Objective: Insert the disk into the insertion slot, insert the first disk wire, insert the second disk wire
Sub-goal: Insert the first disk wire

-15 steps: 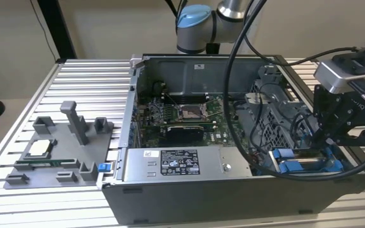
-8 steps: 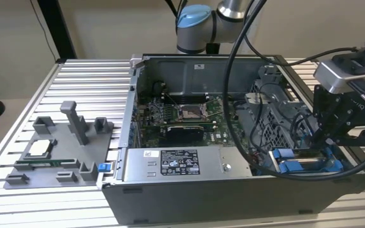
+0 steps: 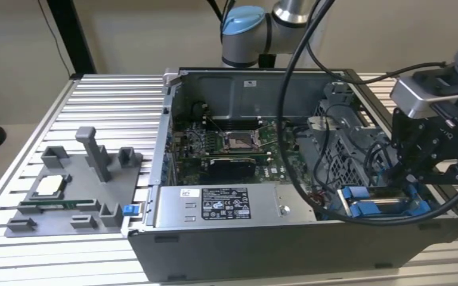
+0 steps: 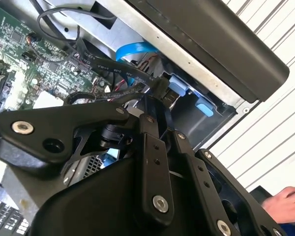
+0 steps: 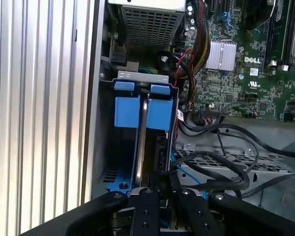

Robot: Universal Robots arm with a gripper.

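Observation:
The disk (image 5: 145,140) sits edge-on inside the insertion slot (image 5: 140,75), its bright blue frame (image 5: 129,109) flush at the bay's mouth. In the exterior view this blue frame (image 3: 372,207) lies in the case corner nearest the camera, on that view's right. My gripper (image 5: 162,189) hangs just over the disk's connector end, shut on a small black plug of a disk wire (image 4: 170,94). From the plug a flat black cable (image 4: 113,69) trails toward the motherboard. In the exterior view my gripper (image 3: 408,179) is low inside the case, right beside the bay.
A grey labelled power-supply box (image 3: 221,205) and a perforated cage (image 3: 348,149) flank the bay. Loose black cables (image 5: 221,162) and a blue cable (image 4: 132,49) cross nearby. A grey parts fixture (image 3: 70,190) rests on the slatted table. A person's hand (image 4: 285,202) is outside the case.

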